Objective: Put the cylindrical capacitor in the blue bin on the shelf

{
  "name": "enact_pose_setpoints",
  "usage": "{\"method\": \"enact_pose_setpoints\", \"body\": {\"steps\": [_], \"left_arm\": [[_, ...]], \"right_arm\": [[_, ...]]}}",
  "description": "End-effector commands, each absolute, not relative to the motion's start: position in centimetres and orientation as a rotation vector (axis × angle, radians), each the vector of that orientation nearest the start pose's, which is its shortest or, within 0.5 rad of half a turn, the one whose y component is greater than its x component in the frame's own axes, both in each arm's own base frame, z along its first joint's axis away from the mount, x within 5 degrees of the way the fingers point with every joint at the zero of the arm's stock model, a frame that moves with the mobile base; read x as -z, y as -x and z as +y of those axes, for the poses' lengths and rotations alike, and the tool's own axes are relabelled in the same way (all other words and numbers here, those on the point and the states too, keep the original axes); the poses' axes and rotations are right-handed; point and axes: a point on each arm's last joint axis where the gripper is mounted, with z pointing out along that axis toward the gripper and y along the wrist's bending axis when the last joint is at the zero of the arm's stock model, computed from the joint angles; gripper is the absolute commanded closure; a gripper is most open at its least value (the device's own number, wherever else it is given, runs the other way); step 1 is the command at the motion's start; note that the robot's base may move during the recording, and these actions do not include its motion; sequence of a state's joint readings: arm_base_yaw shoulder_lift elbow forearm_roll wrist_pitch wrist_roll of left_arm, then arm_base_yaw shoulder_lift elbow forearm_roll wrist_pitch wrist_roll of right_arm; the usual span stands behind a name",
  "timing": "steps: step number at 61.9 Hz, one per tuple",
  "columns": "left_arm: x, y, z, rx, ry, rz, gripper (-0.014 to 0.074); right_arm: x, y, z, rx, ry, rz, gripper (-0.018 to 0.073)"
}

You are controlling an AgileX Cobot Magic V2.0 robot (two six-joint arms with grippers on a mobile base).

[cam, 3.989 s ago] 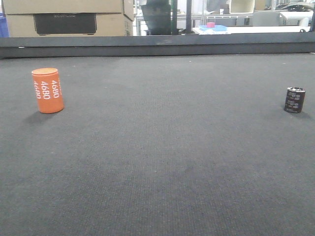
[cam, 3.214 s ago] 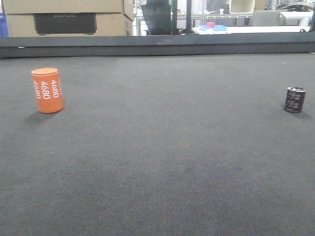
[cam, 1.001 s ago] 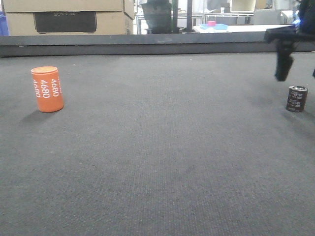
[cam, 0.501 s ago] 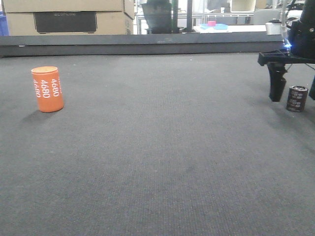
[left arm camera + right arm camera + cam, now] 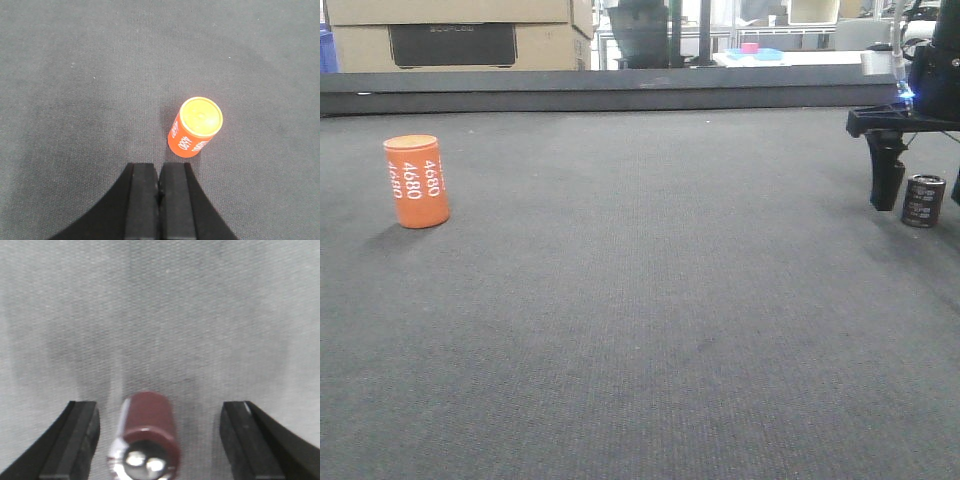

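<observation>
Grey felt counter [image 5: 640, 330]: the small black cylindrical capacitor [image 5: 923, 200] is now being straddled by the lowered, wide-spread right hand [image 5: 159, 440], far finger [image 5: 956, 186] cropped.

Dark grey, fine-textured worktop [image 5: 650, 300] seen from the front. Two items stand upright on it, well apart: an orange cylinder [image 5: 416, 182] marked "4680" at the left and the small black cylindrical capacitor [image 5: 923, 200] at the far right.
</observation>
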State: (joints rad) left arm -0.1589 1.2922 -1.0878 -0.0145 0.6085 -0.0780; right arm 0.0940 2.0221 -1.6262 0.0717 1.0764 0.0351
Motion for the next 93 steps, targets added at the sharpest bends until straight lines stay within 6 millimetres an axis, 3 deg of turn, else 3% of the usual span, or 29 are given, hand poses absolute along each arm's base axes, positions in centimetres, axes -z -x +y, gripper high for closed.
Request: {"method": "enact_pose_setpoints", "body": {"steps": [1,47,55,66,78,85,93], "left_arm": [[-34.1,-27.6,-4.5,0.152,-0.068,2.285,0.0707],[-34.0,-27.5,-4.5,0.154,-0.067,2.297,0.0707],[-34.0,-27.5,-4.5,0.154,-0.067,2.297,0.0707],[-34.8,-27.5,-5.8,0.149,-0.182,2.254,0.0707],[-36.3,-28.9,-8.1,0.177,-0.266,2.218,0.0692],[-36.6,-30.9,-8.8,0.177,-0.273,2.237,0.0588],[-36.4,-33.6,-9.6,0.17,-0.279,2.286,0.0385]], "right_arm": [[-22.0,-42.0,4.6,-0.144,0.036,2.936,0.0169],[-21.9,-41.9,4.4,-0.099,0.055,2.948,0.0176],[-21.8,-41.8,4.4,-0.099,0.055,2.957,0.033],[-21.0,-41.9,4.4,-0.096,0.056,2.987,0.0729],[-20.5,-42.0,4.4,-0.095,0.055,3.0,0.0721],[-20.5,-42.0,4.4,-0.095,0.055,3.0,0.0721],[-20.5,-41.9,4.4,-0.095,0.056,3.013,0.0721]]}}
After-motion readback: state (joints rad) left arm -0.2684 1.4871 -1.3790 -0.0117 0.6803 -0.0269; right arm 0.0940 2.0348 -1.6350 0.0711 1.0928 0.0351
